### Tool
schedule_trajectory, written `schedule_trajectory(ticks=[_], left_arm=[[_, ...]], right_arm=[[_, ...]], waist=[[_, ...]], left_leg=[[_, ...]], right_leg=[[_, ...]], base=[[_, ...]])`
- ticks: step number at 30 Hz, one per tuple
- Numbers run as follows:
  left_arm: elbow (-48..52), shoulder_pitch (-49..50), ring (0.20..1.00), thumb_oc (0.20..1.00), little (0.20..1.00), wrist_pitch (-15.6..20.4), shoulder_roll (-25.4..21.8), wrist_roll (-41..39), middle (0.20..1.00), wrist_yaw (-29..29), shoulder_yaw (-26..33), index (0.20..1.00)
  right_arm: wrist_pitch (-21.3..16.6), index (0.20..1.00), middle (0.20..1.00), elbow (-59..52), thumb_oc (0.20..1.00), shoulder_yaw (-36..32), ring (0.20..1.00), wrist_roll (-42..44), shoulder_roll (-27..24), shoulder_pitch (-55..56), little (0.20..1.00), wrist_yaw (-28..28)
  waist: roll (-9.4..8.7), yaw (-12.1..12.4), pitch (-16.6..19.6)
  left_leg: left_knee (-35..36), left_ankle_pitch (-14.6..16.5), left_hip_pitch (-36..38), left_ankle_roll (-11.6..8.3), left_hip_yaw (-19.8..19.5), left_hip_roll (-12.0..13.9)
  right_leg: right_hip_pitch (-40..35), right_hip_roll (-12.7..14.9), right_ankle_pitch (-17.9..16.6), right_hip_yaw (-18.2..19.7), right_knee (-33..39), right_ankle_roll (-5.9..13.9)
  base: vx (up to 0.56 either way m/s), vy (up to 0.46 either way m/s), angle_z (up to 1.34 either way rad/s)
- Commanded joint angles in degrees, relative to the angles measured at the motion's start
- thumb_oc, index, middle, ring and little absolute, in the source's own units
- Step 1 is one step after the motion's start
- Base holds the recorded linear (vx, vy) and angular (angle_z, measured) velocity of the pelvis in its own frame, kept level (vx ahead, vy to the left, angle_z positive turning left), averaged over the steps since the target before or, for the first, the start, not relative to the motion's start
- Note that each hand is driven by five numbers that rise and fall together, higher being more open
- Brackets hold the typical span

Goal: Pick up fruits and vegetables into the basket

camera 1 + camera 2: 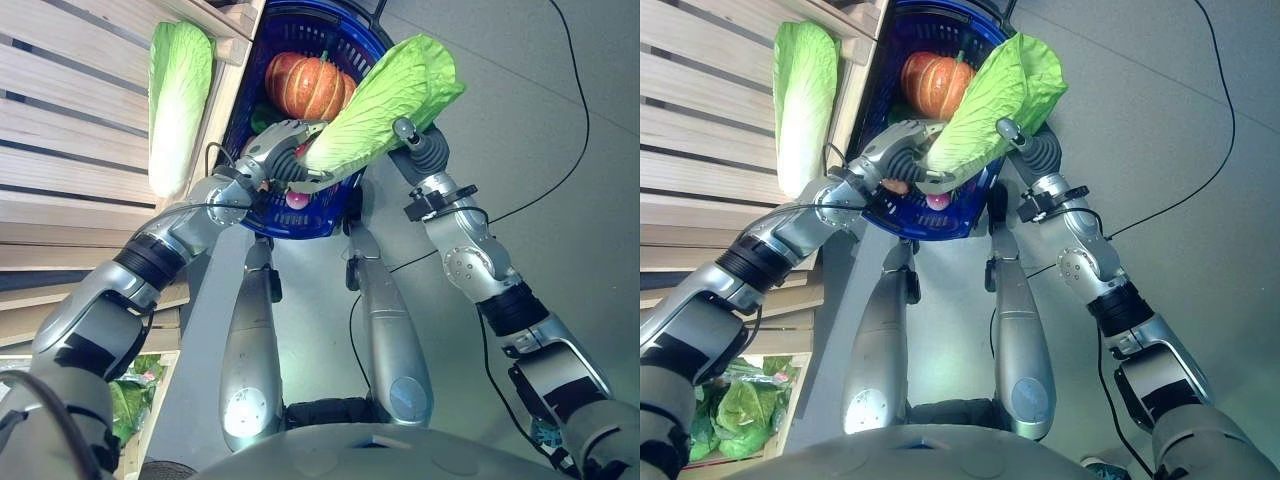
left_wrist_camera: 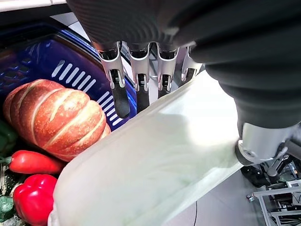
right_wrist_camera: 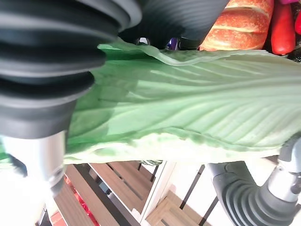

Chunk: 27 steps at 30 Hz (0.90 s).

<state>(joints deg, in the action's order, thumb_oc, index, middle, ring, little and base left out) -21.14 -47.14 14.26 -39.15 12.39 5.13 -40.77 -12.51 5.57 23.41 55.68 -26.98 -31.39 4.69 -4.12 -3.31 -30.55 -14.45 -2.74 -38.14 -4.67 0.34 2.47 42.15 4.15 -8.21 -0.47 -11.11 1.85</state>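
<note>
Above the blue basket (image 1: 262, 215), a long green cabbage (image 1: 385, 100) hangs between both hands, its pale base at the left hand (image 1: 283, 148) and its leafy end up by the right hand (image 1: 420, 148). In the left wrist view the left hand's fingers (image 2: 118, 89) curl down over the pale end, so that hand pinches the cabbage. The right hand lies along the leaf's edge, but I cannot tell how its fingers stand, since the leaf hides them. Inside the basket sit a pumpkin (image 1: 308, 85), a red pepper (image 2: 32, 197) and a red chili (image 2: 33, 162). A second cabbage (image 1: 178, 105) lies on the wooden shelf (image 1: 70, 150) just beside the basket. My guess is that the cabbage is about to go in. It looks longer than the free room beside the pumpkin, so it may bridge the rim and slide off to the floor if let go while tilted; soft leaves may also tear or slip from a one-ended hold
</note>
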Motion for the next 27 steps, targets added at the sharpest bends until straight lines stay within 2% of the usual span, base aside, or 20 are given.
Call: schedule_trajectory(ticks=[1,3,5,8,10,11,13,19,21,22,24,27], left_arm=[[4.22,2.01,0.313,0.313,0.313,1.57,0.08,-0.61,0.313,-0.24,0.15,0.313],[4.45,1.98,0.238,0.238,0.238,2.03,0.19,-1.14,0.238,0.06,0.36,0.238],[4.58,2.13,0.2,0.2,0.2,2.28,0.39,-1.02,0.2,0.46,0.5,0.2],[4.66,2.27,0.2,0.2,0.2,2.19,0.82,-0.78,0.2,0.56,0.78,0.2],[4.77,2.47,0.282,0.282,0.282,2.2,0.85,-0.86,0.282,0.72,0.81,0.282],[4.69,2.55,0.451,0.451,0.451,2.29,0.99,-0.74,0.451,0.98,0.8,0.451],[4.81,2.57,1.0,1.0,1.0,2.27,1.17,-0.81,1.0,1.38,1.1,1.0],[4.36,2.94,1.0,1.0,1.0,2.38,2.07,-5.44,1.0,3.12,1.95,1.0],[4.13,4.97,1.0,1.0,1.0,4.79,4.04,-14.19,1.0,4.56,4.03,1.0],[4.19,5.1,1.0,1.0,1.0,5.02,4.34,-15.12,1.0,4.72,4.4,1.0],[3.66,7.86,1.0,1.0,1.0,9.18,7.31,-23.44,1.0,6.79,7.8,1.0],[3.79,9.39,1.0,1.0,1.0,11.12,9.68,-27.13,1.0,8.18,10.81,1.0]], right_arm=[[-4.54,0.2,0.2,-9.33,0.2,-0.76,0.2,0.83,-0.65,-0.44,0.2,3.73],[-4.32,0.2,0.2,-9.45,0.2,-0.53,0.2,0.75,-0.61,-0.6,0.2,3.45],[-4.32,0.2,0.2,-9.13,0.2,-0.35,0.2,0.75,-0.44,-0.62,0.2,3.8],[-4.01,0.2,0.2,-9.09,0.2,-0.23,0.2,1.05,-0.27,-0.7,0.2,4.41],[-3.87,0.2,0.2,-9.31,0.2,-0.02,0.2,0.97,-0.26,-0.55,0.2,4.51],[-3.8,0.2,0.2,-9.34,0.2,0.03,0.2,0.87,-0.21,-0.52,0.2,4.52],[-3.71,0.2,0.2,-9.28,0.2,0.17,0.2,0.84,-0.13,-0.72,0.2,4.57],[-3.78,0.2,0.2,-9.01,0.2,0.82,0.2,0.63,0.16,-1.1,0.2,4.46],[-4.63,0.2,0.2,-8.93,0.2,1.3,0.2,0.13,0.49,-0.59,0.2,3.85],[-4.76,0.2,0.2,-8.87,0.2,1.27,0.2,0.02,0.58,-0.69,0.2,3.82],[-5.21,0.2,0.2,-8.12,0.2,1.06,0.2,-1.08,1.72,-0.11,0.2,4.07],[-4.91,0.2,0.2,-8.19,0.2,0.53,0.2,-2.35,3.0,0.2,0.2,3.85]], waist=[[1.6,-0.5,0.76],[1.65,-0.42,0.76],[1.7,-0.35,0.76],[1.65,-0.29,0.76],[1.6,-0.22,0.76],[1.6,-0.21,0.76],[1.59,-0.15,0.76],[1.42,-0.02,0.76],[1.37,0.12,0.76],[1.39,0.11,0.76],[1.31,0.35,0.76],[1.15,0.53,0.76]], left_leg=[[4.25,-0.98,0.68,0.66,1.18,-1.87],[4.28,-0.99,0.65,0.71,1.22,-1.88],[4.29,-1.0,0.57,0.72,1.13,-1.93],[4.33,-0.97,0.65,0.68,1.13,-1.94],[4.29,-0.67,1.0,0.66,1.16,-1.96],[4.28,-0.68,1.01,0.66,1.14,-2.0],[4.28,-0.87,0.68,0.66,1.0,-2.07],[4.34,-0.96,0.6,0.65,0.92,-2.06],[4.37,-0.71,0.96,0.67,0.93,-2.07],[4.43,-0.96,0.68,0.68,0.87,-2.11],[4.31,-0.64,0.83,0.77,0.76,-2.26],[4.32,-0.58,0.77,0.86,0.56,-2.44]], right_leg=[[-3.98,-2.21,5.68,-3.87,-2.71,3.87],[-3.93,-2.17,5.67,-3.9,-2.68,3.85],[-3.87,-2.13,5.66,-3.96,-2.65,3.85],[-4.04,-2.13,5.71,-3.97,-2.55,3.86],[-4.38,-2.13,5.99,-3.97,-2.61,3.88],[-4.4,-2.15,6.01,-3.98,-2.61,3.87],[-4.12,-2.16,5.83,-4.03,-2.58,3.87],[-4.01,-2.24,5.82,-4.11,-2.67,3.87],[-4.27,-2.19,6.0,-4.1,-2.66,3.91],[-4.03,-2.18,5.77,-4.14,-2.55,3.91],[-4.13,-2.27,6.09,-4.11,-2.76,3.89],[-4.16,-2.38,6.22,-4.14,-2.77,3.83]], base=[[0.0,0.0,0.0],[0.0,0.0,0.0],[0.0,0.0,0.0],[0.0,0.0,0.0],[0.0,0.0,0.0],[0.0,0.0,0.0],[0.0,0.0,0.0],[0.0,0.0,0.0],[0.0,0.0,0.0],[0.0,0.0,0.0],[0.0,0.0,0.0],[0.0,0.0,0.0]])
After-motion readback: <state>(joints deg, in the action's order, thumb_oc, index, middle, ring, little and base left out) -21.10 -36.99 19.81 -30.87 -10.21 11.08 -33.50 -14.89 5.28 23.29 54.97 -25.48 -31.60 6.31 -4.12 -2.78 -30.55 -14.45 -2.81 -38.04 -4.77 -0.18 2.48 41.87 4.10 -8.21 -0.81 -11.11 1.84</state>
